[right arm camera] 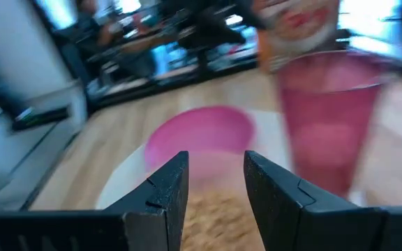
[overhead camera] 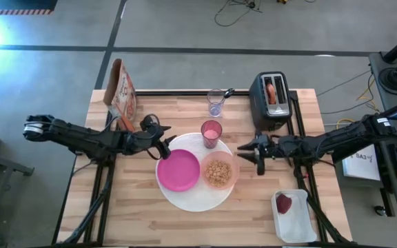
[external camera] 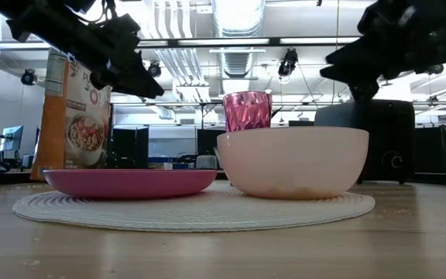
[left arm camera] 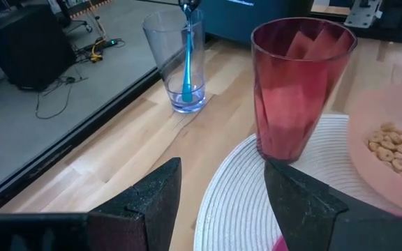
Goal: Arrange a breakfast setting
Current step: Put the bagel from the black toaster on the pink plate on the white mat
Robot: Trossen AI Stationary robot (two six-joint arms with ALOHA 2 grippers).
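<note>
A large white round placemat (overhead camera: pixel 193 196) lies mid-table. On it rest the magenta plate (overhead camera: pixel 178 170), the peach bowl (overhead camera: pixel 219 172) holding cereal, and the pink tumbler (overhead camera: pixel 211 133). Behind them stands the clear glass (left arm camera: pixel 176 59) with the teal-handled spoon (left arm camera: pixel 187 63) leaning inside. The bagel (overhead camera: pixel 272 91) sticks out of a black toaster's slot. The dark-red fruit (overhead camera: pixel 283 204) lies in a white tray. My left gripper (overhead camera: pixel 164 146) hovers open at the magenta plate's far left, pointing at the tumbler (left arm camera: pixel 295 84). My right gripper (overhead camera: pixel 250 153) hovers open to the right of the bowl.
A cereal box (overhead camera: pixel 121 89) stands at the far left corner. The black toaster (overhead camera: pixel 271 103) stands at the far right, and the white tray (overhead camera: pixel 293 217) at the near right. Bare wood shows along the near edge and the left side.
</note>
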